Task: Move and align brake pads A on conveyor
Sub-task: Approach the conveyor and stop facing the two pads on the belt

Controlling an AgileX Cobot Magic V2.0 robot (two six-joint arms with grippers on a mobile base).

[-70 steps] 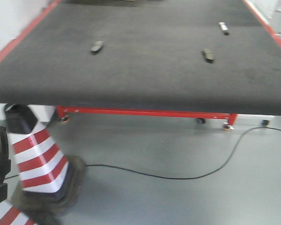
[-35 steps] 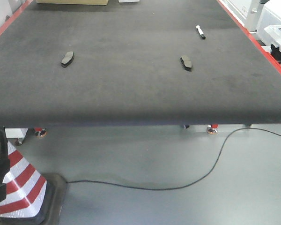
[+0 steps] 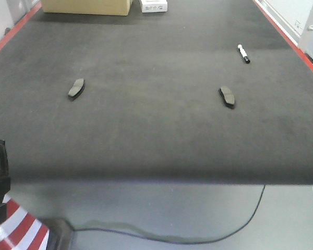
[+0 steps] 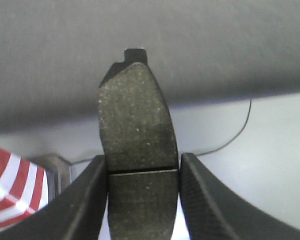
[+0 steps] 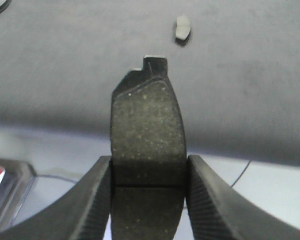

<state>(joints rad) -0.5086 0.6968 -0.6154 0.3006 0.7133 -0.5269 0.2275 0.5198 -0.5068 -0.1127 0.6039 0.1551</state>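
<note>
Dark-grey pads (image 4: 137,150) (image 5: 147,135) sit clamped lengthwise in both grippers (image 4: 142,200) (image 5: 149,200), tabs pointing ahead toward the conveyor (image 3: 156,130), where two more pads (image 3: 76,88) (image 3: 227,97) lie well apart, one nearer each arm.

You see a smooth grey floor (image 3: 161,208) crossed by a thin black cable (image 3: 235,229). A red-and-white striped traffic cone (image 3: 18,232) stands at your lower left, and a tan cardboard box (image 3: 86,6) sits far ahead.
</note>
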